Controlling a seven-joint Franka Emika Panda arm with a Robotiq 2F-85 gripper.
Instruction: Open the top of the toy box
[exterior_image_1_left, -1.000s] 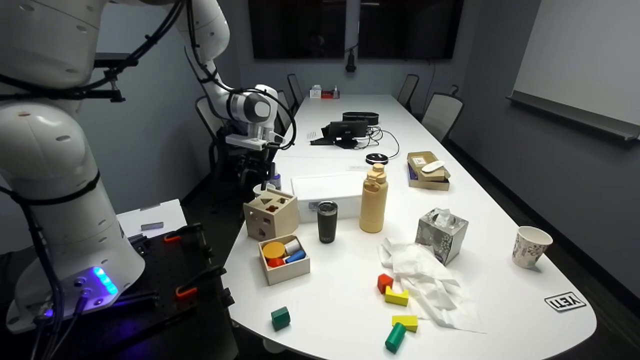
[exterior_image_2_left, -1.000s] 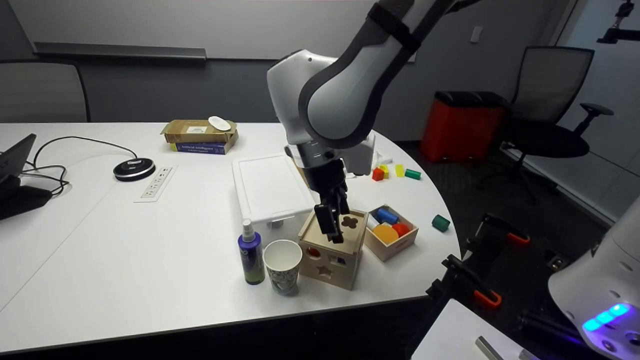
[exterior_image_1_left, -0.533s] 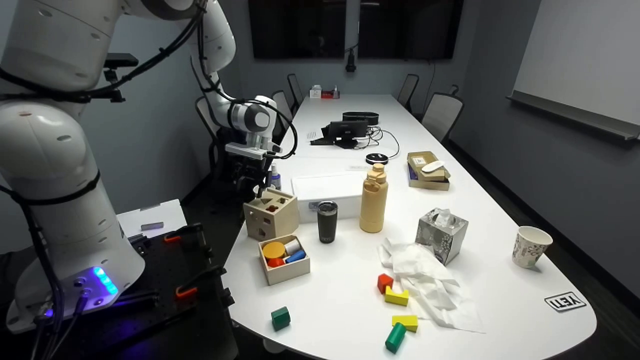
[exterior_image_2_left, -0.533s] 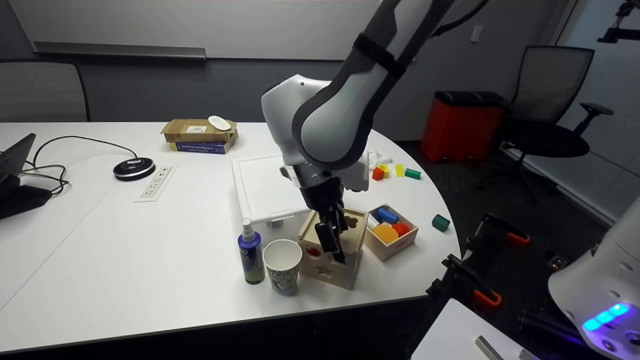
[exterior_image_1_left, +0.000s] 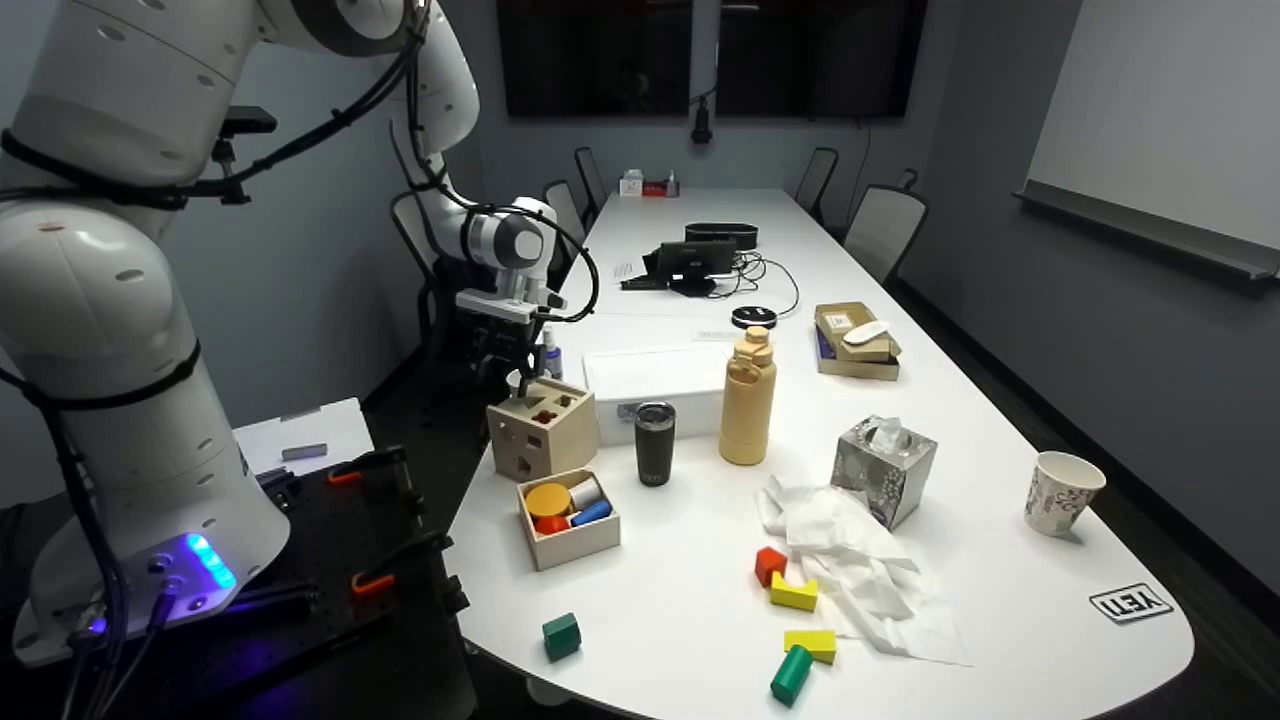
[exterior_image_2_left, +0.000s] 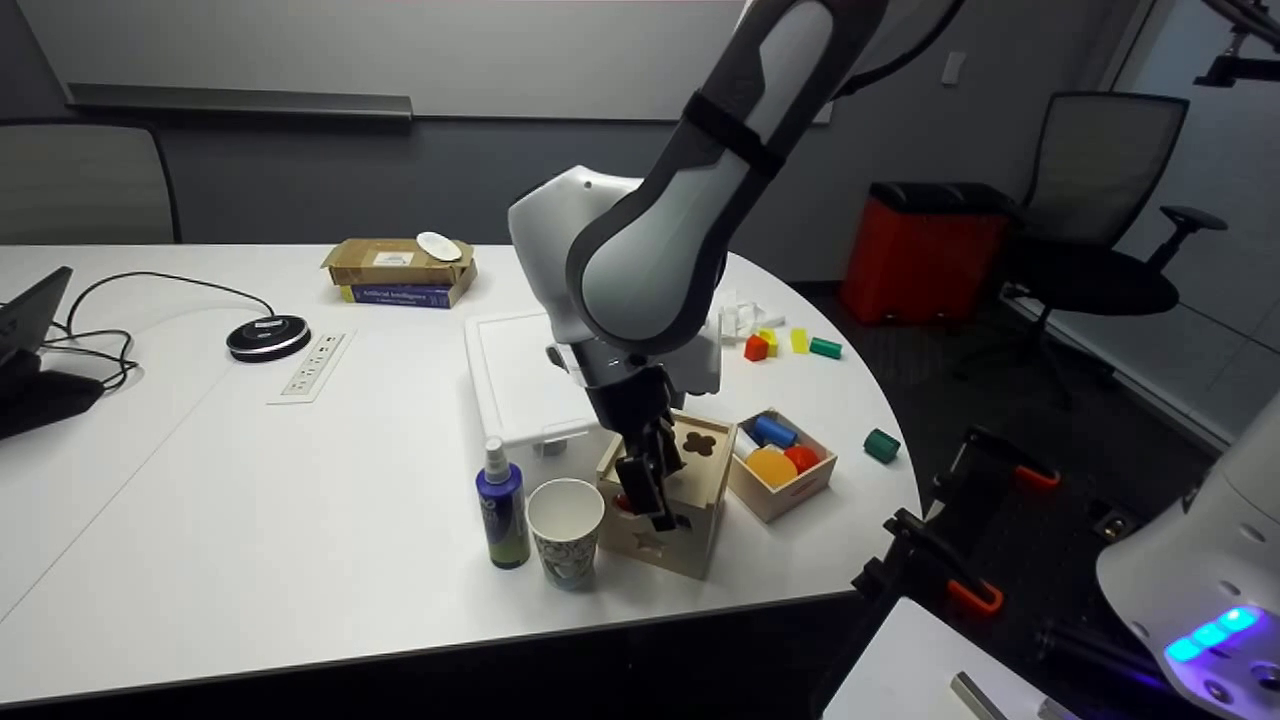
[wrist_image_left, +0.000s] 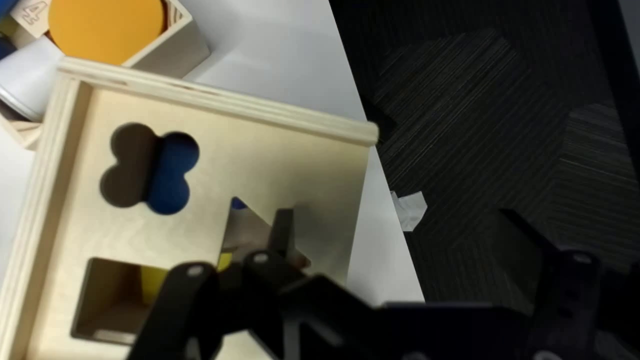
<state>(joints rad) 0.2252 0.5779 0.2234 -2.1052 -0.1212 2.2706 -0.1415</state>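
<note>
Well, the black claw (wrist_image_left: 397, 215) is spread wide — one finger (wrist_image_left: 283, 230) at the flat light-wood lid (wrist_image_left: 200, 232) on the light-wood cube box (exterior_image_1_left: 562, 437), which sits just beside the white patterned paper cup (exterior_image_2_left: 567, 545).

toy box (exterior_image_1_left: 556, 438) is showing pale wood tan | table (exterior_image_1_left: 680, 620) is showing white | pincer (wrist_image_left: 400, 225) is showing black | bottle (exterior_image_1_left: 747, 410) is showing pale orange | tissue box (exterior_image_1_left: 875, 475) is showing grey-and-white pattern
</note>
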